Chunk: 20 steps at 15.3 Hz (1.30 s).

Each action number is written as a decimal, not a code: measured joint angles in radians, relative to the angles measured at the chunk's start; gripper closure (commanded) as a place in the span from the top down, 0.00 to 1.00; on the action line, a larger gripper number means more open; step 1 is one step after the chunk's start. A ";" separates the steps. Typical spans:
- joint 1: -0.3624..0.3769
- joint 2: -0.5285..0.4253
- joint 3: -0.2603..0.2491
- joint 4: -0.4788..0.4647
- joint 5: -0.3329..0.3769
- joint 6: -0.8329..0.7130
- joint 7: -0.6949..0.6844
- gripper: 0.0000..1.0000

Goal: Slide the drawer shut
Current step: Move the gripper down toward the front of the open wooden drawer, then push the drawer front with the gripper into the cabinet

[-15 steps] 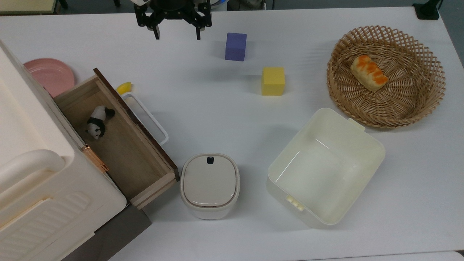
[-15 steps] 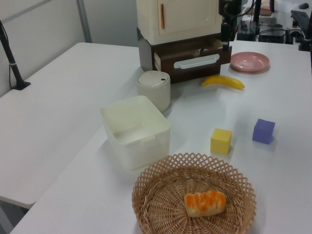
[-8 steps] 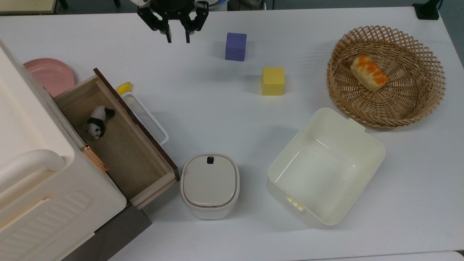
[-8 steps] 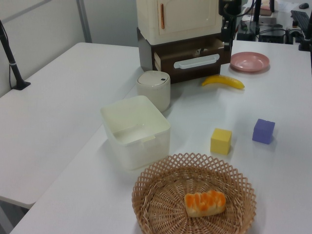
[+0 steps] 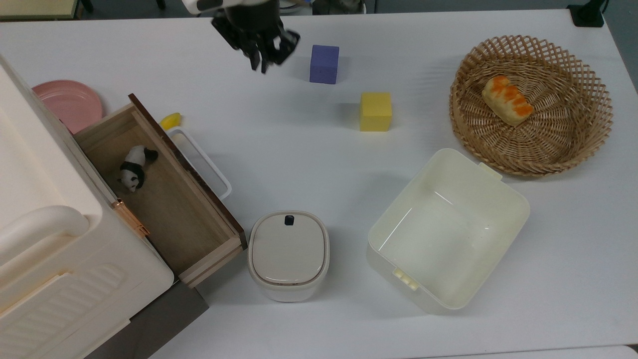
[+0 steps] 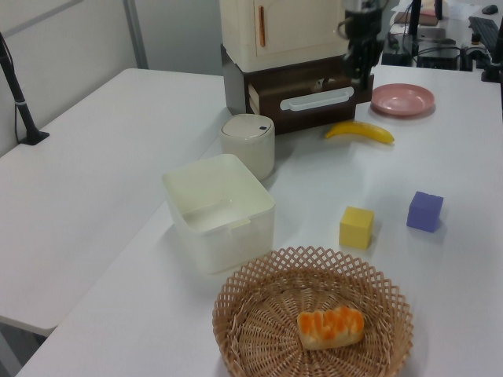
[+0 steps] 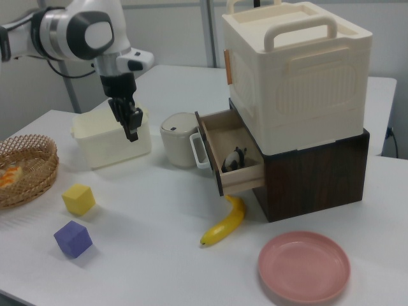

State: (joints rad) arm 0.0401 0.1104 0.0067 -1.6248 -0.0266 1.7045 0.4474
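The drawer (image 5: 174, 214) stands pulled out of the cream cabinet (image 5: 50, 249), at the top view's left. Its light-wood inside is open to view, with a dark brown front panel and a white loop handle (image 5: 199, 159). A small panda toy (image 5: 133, 168) lies inside. The right view shows the drawer (image 7: 233, 150) sticking out toward the table's middle. My gripper (image 5: 261, 67) hangs shut and empty above the table's far side, well away from the handle and close to a purple cube (image 5: 324, 64). In the right view the gripper (image 7: 132, 131) points downward.
A banana (image 7: 224, 223) lies by the drawer's front corner, with a pink plate (image 5: 70, 102) beside the cabinet. A white lidded container (image 5: 288, 254) stands just past the drawer's near end. A cream bin (image 5: 389, 259), a yellow cube (image 5: 375, 111) and a wicker basket (image 5: 573, 134) holding bread occupy the top view's right.
The fingers went from wide open to shut. The gripper turned and shifted toward the top view's right and a little lower. The drawer has not moved.
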 measured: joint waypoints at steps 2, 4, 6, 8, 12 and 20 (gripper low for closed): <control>0.000 0.030 0.012 -0.009 -0.013 0.050 0.179 0.11; -0.002 0.062 0.013 -0.011 -0.019 0.077 0.258 0.01; -0.010 0.088 0.012 -0.011 -0.019 0.113 0.299 0.00; -0.022 0.110 0.012 -0.011 -0.020 0.167 0.327 0.00; -0.061 0.157 0.012 -0.010 -0.046 0.282 0.336 0.00; -0.124 0.289 -0.021 0.045 -0.140 0.508 0.359 0.00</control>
State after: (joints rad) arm -0.0839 0.3996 -0.0146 -1.5801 -0.1664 2.2120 0.8060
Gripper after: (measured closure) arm 0.987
